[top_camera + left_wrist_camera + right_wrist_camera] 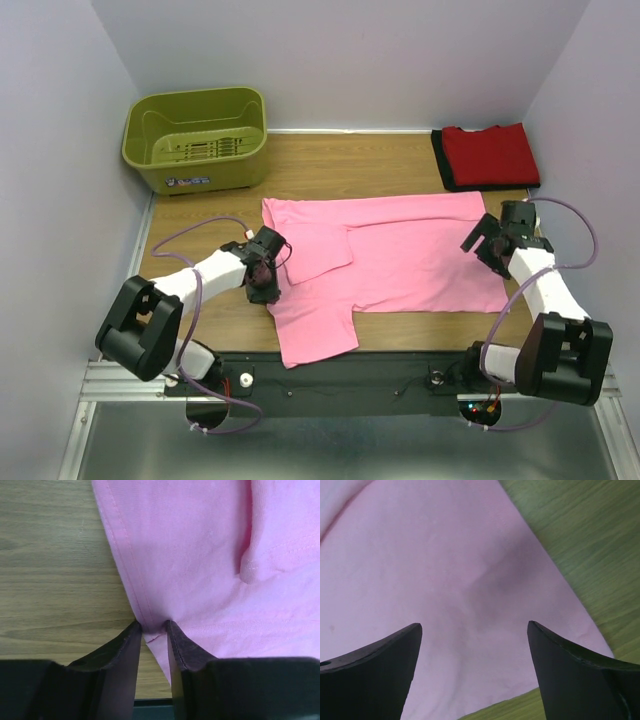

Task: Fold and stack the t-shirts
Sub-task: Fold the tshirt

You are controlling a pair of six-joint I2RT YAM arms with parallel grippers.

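Note:
The pink t-shirt (400, 250) lies spread across the middle of the table. One sleeve is folded over its body and the other (315, 330) lies toward the front edge. My left gripper (270, 285) is at the shirt's left edge, where that sleeve meets the body. In the left wrist view it (152, 625) is slightly open around the pink hem (125, 555). My right gripper (483, 243) is open above the shirt's right edge. In the right wrist view its jaws (475, 625) stand wide apart over pink cloth (445, 570). A folded red t-shirt (492, 155) lies at the back right on a black one (441, 160), which shows only as an edge.
An olive-green plastic basket (197, 138) stands at the back left corner. White walls close in the table on three sides. The bare wooden tabletop (340, 165) shows behind the pink shirt and left of it (50, 570).

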